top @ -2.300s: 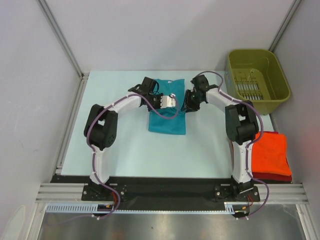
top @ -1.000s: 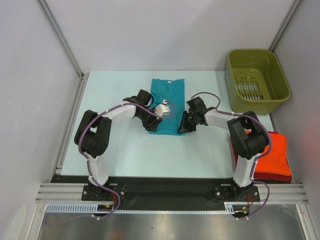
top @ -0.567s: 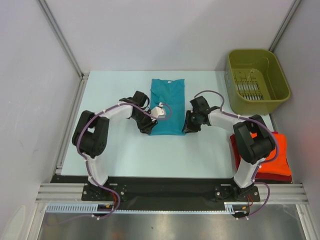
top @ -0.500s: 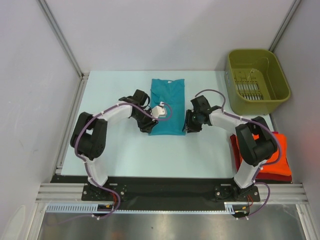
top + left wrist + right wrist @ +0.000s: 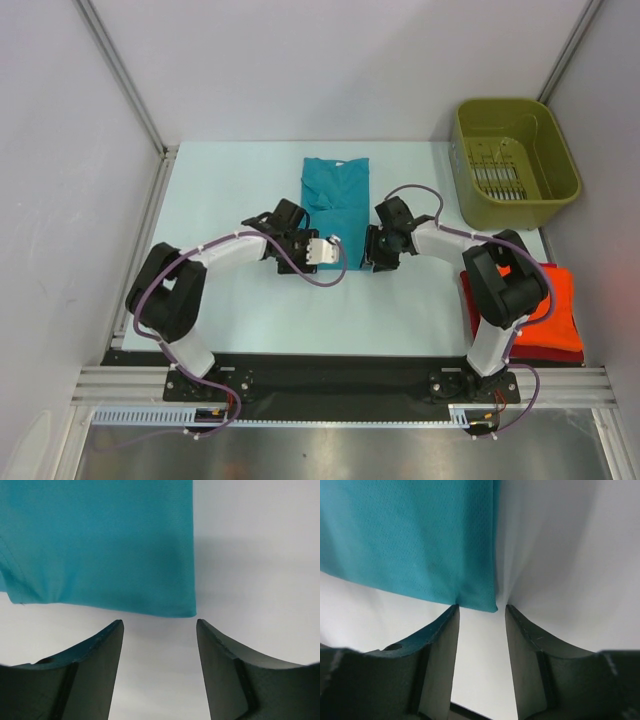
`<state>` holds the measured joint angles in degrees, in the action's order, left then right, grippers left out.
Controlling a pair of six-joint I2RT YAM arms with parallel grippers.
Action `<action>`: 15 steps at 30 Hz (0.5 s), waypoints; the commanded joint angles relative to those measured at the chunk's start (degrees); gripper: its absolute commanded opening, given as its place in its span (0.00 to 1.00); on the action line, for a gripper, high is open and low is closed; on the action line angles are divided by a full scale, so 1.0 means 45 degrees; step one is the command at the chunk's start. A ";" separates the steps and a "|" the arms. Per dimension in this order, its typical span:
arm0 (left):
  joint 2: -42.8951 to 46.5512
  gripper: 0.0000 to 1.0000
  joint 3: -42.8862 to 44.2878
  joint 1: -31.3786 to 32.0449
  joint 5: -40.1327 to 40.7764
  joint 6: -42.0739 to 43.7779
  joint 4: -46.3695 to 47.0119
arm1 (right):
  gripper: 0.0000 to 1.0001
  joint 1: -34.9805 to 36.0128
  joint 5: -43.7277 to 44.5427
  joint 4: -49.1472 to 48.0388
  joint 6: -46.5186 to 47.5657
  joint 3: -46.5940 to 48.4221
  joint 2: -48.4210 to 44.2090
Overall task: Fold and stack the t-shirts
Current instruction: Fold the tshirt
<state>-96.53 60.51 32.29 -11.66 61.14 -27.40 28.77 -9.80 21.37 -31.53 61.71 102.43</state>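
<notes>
The teal t-shirt (image 5: 335,190) lies folded in a narrow rectangle at the middle of the table. My left gripper (image 5: 300,246) is at its near left corner; in the left wrist view the gripper (image 5: 159,625) is open and empty, with the shirt's edge (image 5: 100,545) just beyond the fingertips. My right gripper (image 5: 372,252) is at the near right corner; in the right wrist view it (image 5: 481,609) is open, with the shirt's corner (image 5: 470,555) at the fingertips, not gripped. An orange-red shirt (image 5: 550,305) lies folded on a dark red one (image 5: 545,353) at the right edge.
An olive-green plastic bin (image 5: 560,190) stands at the back right, with slots in its bottom. Grey walls close in the table (image 5: 230,300) on the left, back and right. The right arm's elbow (image 5: 500,275) hangs over the stack's left side.
Both grippers have moved from the shirt's middle toward me to its near edge. In the last half second the left wrist has swung nearer and to the right.
</notes>
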 commanded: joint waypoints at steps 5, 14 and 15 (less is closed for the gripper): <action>-0.0345 0.65 -0.1023 0.0402 -0.0318 0.0456 0.1341 | 0.42 -0.0066 0.0011 -0.0880 -0.0376 -0.0257 0.0361; -0.0872 0.36 -0.1201 0.0441 -0.0045 -0.0091 0.2690 | 0.13 -0.0184 0.0010 -0.0920 -0.0338 -0.0257 0.0480; -0.0873 0.28 -0.1143 0.0460 -0.0103 -0.0150 0.2690 | 0.10 -0.0203 -0.0009 -0.0881 -0.0299 -0.0218 0.0402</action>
<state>-99.13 55.81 34.00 -11.57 61.10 -17.28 28.10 -10.48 17.63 -32.97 60.93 103.70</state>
